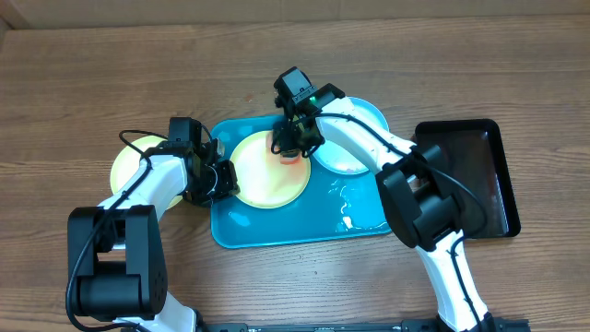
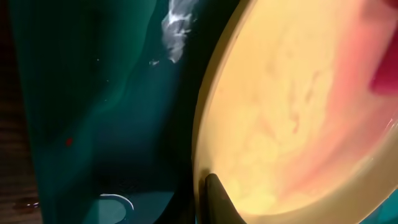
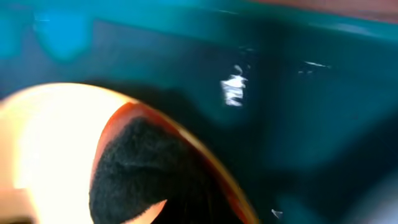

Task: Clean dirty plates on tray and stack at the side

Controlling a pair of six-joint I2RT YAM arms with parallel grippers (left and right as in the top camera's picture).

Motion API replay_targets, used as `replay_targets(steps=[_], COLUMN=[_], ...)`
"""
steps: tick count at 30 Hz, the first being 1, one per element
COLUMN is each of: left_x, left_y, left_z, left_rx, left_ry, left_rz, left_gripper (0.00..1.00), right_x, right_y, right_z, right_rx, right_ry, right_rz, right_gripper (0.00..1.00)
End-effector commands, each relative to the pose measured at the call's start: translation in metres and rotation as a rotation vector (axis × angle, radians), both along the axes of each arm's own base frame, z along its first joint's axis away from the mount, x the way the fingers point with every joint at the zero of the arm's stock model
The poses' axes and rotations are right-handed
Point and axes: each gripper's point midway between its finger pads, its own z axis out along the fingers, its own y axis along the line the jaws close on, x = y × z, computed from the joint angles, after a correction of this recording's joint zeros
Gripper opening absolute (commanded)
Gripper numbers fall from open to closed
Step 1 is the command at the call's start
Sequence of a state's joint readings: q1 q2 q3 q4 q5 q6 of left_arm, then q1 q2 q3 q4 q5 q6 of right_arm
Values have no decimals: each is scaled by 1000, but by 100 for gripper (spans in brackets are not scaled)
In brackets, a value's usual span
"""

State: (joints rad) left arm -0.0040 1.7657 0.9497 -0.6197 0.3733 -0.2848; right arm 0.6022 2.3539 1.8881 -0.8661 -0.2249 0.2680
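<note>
A yellow-green plate (image 1: 267, 175) with a pale centre lies on the teal tray (image 1: 277, 232). My left gripper (image 1: 221, 180) is shut on the plate's left rim; in the left wrist view one finger (image 2: 214, 190) lies over the rim of the plate (image 2: 298, 112). My right gripper (image 1: 290, 143) is shut on a dark scrub sponge with a red side (image 3: 137, 168), pressed on the plate's far edge. A light blue plate (image 1: 358, 138) lies on the tray's back right. A second yellow-green plate (image 1: 127, 164) lies on the table left of the tray.
A black rectangular tray (image 1: 475, 175) stands right of the teal tray. Water pools shine on the teal tray's right front (image 1: 346, 198). Bare wooden table lies behind and in front of the trays.
</note>
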Motion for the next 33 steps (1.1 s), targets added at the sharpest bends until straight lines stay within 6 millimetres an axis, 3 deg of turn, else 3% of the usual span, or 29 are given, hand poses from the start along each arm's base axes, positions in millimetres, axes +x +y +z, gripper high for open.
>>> replay_targets(steps=[1,6,8,10,14,17,22,25,28,33], left_x=[-9,-8,-9,-8,-8,-8,-8,-8,-8,-8], left_y=[6,6,6,6,6,6,6,7,8,7], left_z=[-9,-9,-9,-9,-9,-9,-9,-9,-10,-10], left_rx=[43,43,43,43,43,44,45,46,52,51], left_ry=[24,25,25,25,25,25,25,23,23,23], left_rz=[-31,-28,-28,-28,-28,-28,-29,-32,-32,-31], left_gripper=[4,4,4,4,4,4,4,4,4,4], right_x=[-41,-82,-95,-105,-95,-73,-30,-11,-7,-45], right_y=[38,41,33,10,-36,-70,-94,-82,-54,27], right_z=[-12,-17,-19,-23,-29,-27,-19,-18,-23,-21], right_rx=[116,51,16,-91,-320,-510,-668,-621,-481,-37], right_ry=[118,193,232,275,239,146,-67,-146,-143,63], right_rz=[132,230,261,258,207,107,-36,-66,-62,128], right_gripper=[4,4,4,4,4,4,4,4,3,4])
